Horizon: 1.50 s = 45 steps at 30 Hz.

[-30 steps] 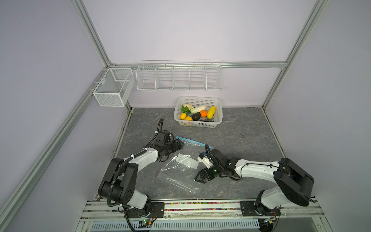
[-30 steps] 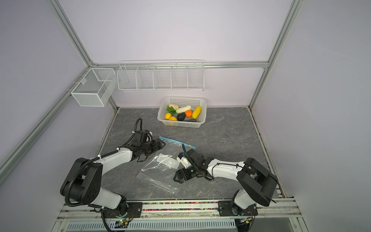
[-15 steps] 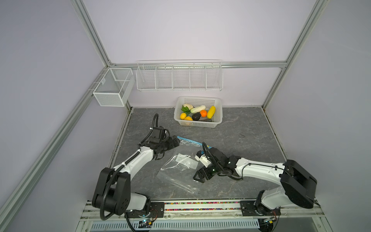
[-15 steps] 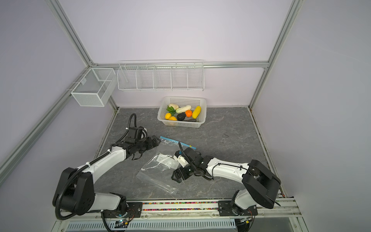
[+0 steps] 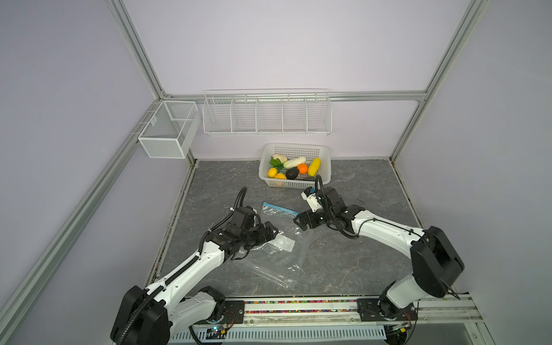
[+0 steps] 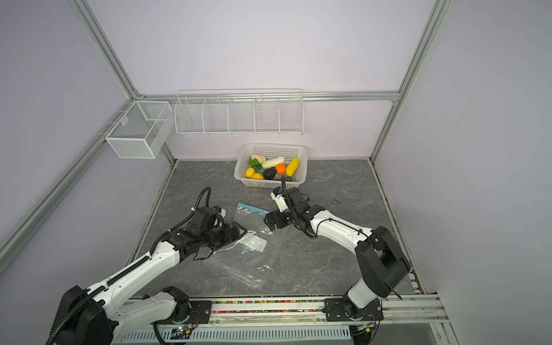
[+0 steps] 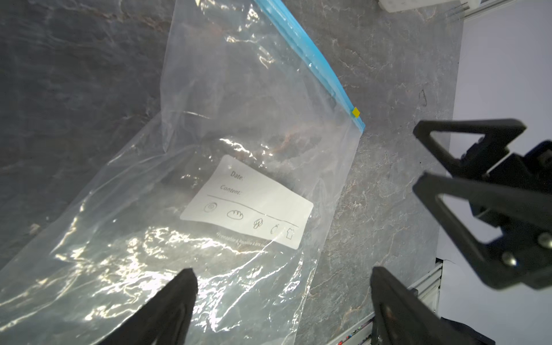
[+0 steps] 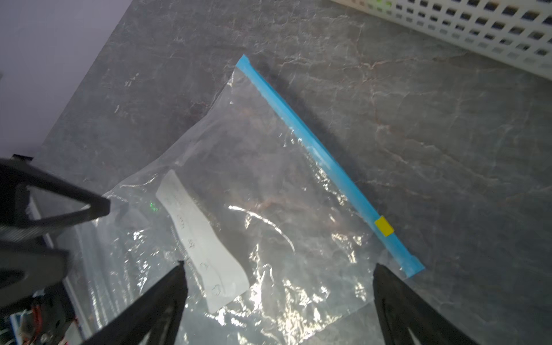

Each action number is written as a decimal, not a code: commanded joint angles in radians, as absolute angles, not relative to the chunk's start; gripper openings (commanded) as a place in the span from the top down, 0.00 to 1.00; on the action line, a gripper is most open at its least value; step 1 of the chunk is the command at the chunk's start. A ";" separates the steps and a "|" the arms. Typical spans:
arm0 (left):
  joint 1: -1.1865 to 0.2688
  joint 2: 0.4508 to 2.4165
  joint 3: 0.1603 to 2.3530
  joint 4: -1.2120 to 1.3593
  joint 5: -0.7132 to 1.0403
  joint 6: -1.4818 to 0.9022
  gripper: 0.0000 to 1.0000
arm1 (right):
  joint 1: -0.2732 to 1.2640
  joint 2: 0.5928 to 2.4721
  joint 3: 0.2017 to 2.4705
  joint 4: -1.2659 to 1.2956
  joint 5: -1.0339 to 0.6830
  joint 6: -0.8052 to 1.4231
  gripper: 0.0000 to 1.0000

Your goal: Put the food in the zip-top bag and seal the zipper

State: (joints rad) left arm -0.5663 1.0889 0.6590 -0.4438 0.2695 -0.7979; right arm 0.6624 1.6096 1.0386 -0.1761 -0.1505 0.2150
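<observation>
Writing on the white label [image 7: 248, 203] of the zip-top bag [image 7: 239, 119] reads "Date:" and "Content:" above a row of small drawn icons, a loaf among them; the fine print beneath is too faint to read. The bag lies crumpled on the grey table [image 5: 358, 185]. Its blue zipper [image 8: 313, 149], with a yellow slider [image 8: 383, 227], faces the white basket [image 5: 295, 148] holding the food [image 5: 294, 170]. The left gripper [image 7: 282, 273] and right gripper [image 8: 277, 265] hover over it, jaws wide, empty.
</observation>
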 commanded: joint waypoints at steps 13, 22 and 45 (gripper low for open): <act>-0.569 1.127 0.566 -0.430 0.278 -0.848 0.08 | 0.580 1.804 1.120 -0.202 -0.216 0.102 0.03; -0.553 1.181 0.563 -0.476 0.196 -0.824 0.07 | 0.569 1.884 1.172 -0.277 -0.288 0.112 0.03; -0.315 1.436 0.757 -0.474 0.189 -0.615 0.05 | 0.621 1.830 1.101 -0.303 -0.471 0.224 0.13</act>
